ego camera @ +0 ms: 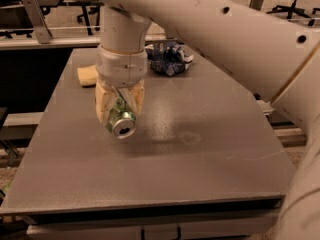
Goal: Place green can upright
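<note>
The green can (122, 122) is held on its side in my gripper (119, 115), its silver end facing the camera. Only a little of its green body shows between the cream fingers (103, 104). The can hangs a little above the grey table (200, 164), left of the table's middle. My arm comes down from the upper right and hides part of the table behind it.
A yellow sponge block (87, 76) lies at the back left of the table. A blue-and-white wrinkly bag (169, 59) lies at the back middle. Office chairs and rails stand beyond the table's far edge.
</note>
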